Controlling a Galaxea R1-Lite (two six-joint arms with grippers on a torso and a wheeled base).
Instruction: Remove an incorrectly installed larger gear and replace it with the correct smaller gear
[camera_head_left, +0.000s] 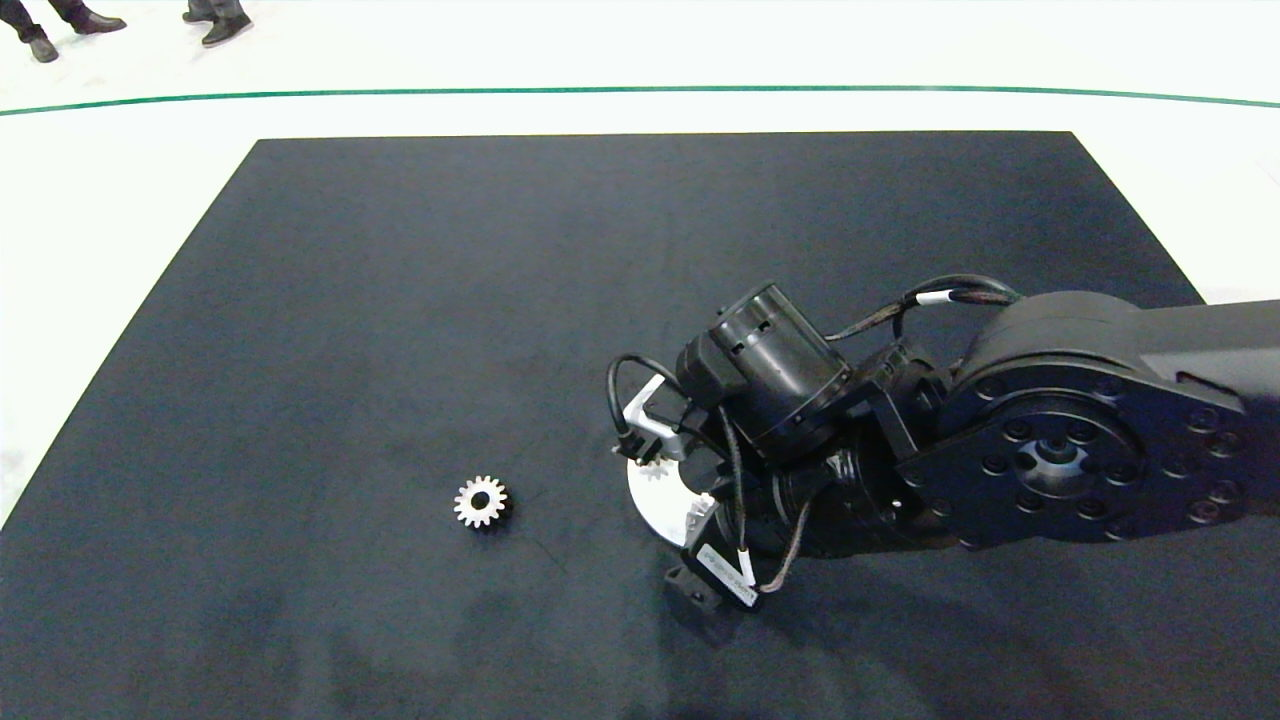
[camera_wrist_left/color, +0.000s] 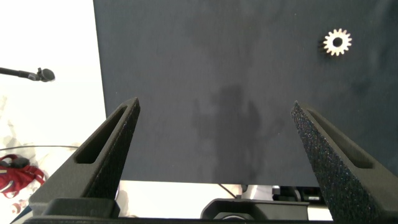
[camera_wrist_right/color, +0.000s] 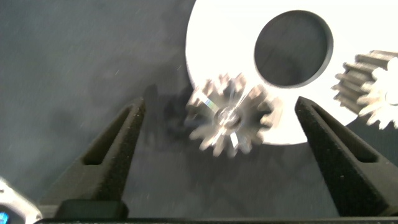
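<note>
Below, the right gripper (camera_wrist_right/color: 214, 134) hangs spread wide over a gear (camera_wrist_right/color: 229, 118) at the edge of the white disc (camera_wrist_right/color: 224, 43). Farther left, a small gear (camera_head_left: 481, 501) lies alone on the mat (camera_head_left: 400, 330); the left gripper (camera_wrist_left/color: 214, 149) gapes empty.

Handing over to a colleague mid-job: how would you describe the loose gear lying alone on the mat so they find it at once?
Start at the black mat on the white floor. The gear lies flat well in from its edges, left of the right arm's tool. Unlike the gears by the white disc, it lies alone on bare mat.
</note>
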